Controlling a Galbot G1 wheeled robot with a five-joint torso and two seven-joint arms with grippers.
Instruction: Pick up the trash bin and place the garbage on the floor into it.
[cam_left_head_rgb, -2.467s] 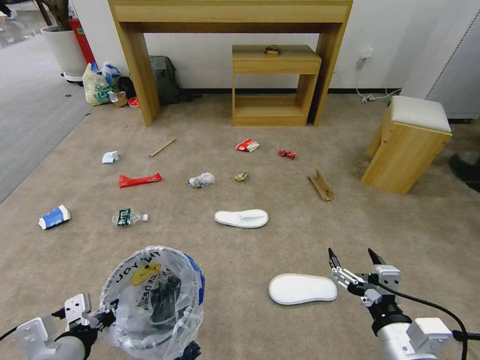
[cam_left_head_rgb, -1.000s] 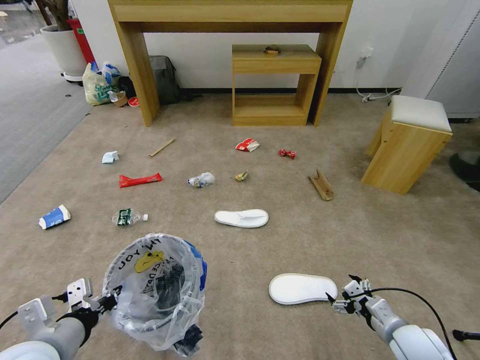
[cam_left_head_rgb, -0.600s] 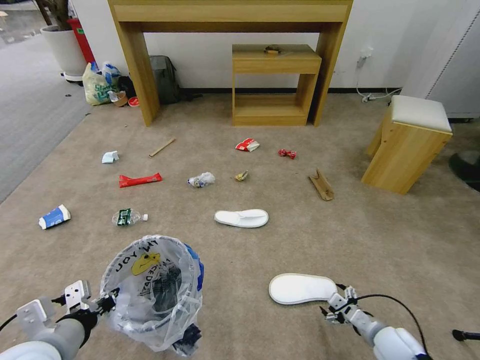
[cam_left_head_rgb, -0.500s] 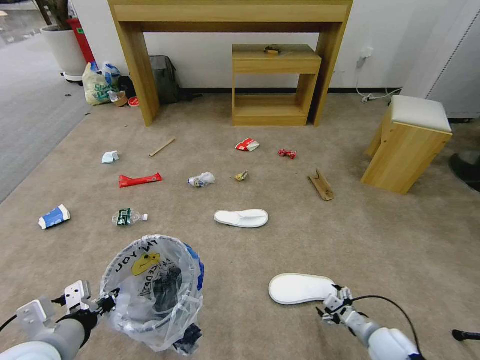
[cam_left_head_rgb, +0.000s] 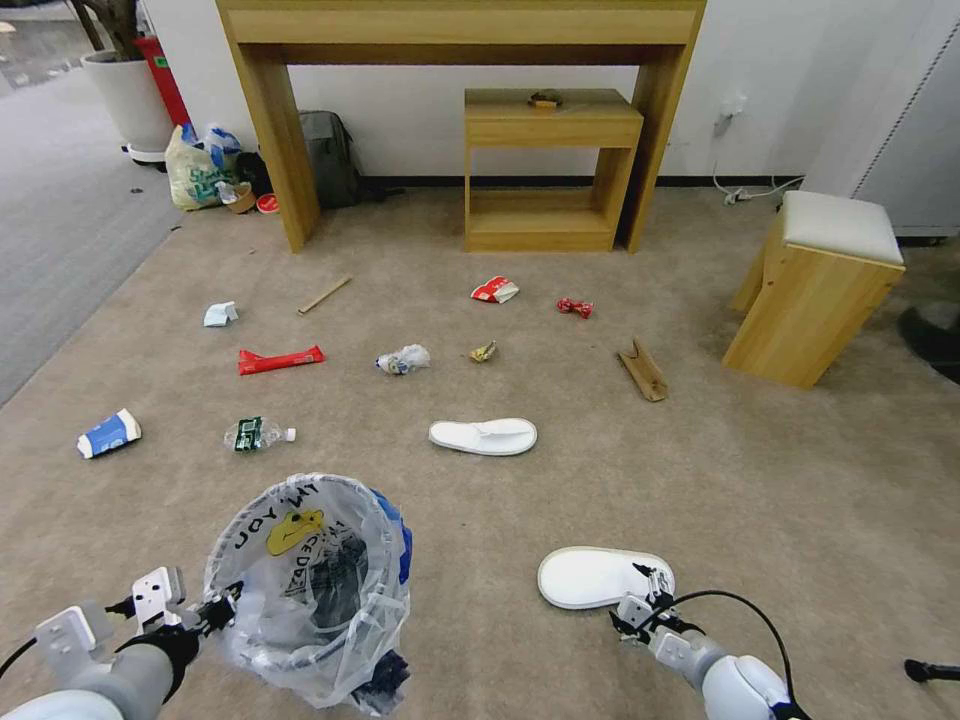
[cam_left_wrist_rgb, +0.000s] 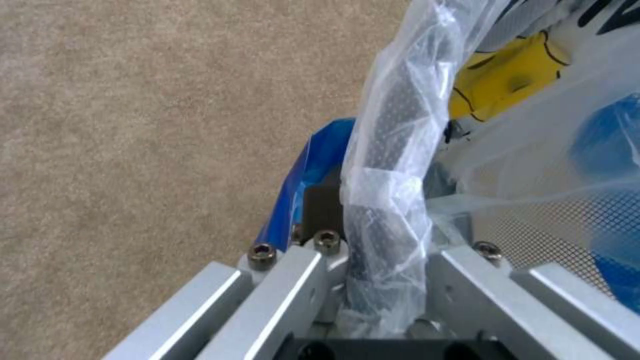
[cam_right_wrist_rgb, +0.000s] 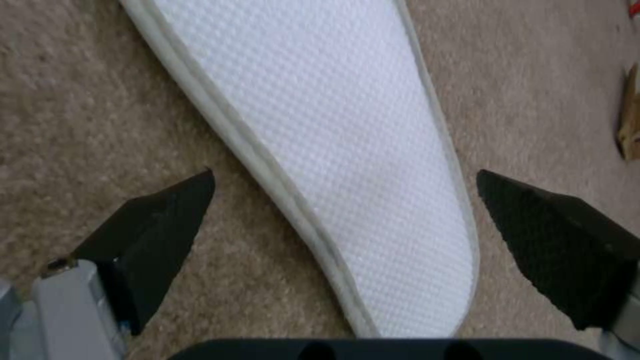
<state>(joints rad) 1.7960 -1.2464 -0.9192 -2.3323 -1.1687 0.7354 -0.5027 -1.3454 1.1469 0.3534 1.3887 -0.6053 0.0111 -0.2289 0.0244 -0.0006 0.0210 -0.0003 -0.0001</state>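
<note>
The left gripper (cam_left_head_rgb: 215, 612) was clamped on the rim of the trash bin (cam_left_head_rgb: 310, 590), holding it tilted above the floor (cam_left_head_rgb: 560, 480). The right gripper (cam_right_wrist_rgb: 343, 225) was down low with its fingers spread wide, straddling one end of the nearer white slipper (cam_right_wrist_rgb: 320, 125) (sole up, flat on the carpet). The other slipper (cam_left_head_rgb: 483, 436) lay well ahead of it.

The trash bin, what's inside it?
Inside the trash bin there is a clear plastic bag with black letters and a yellow figure. The crinkled bag hides the bottom. The left claw grips its rim.
</note>
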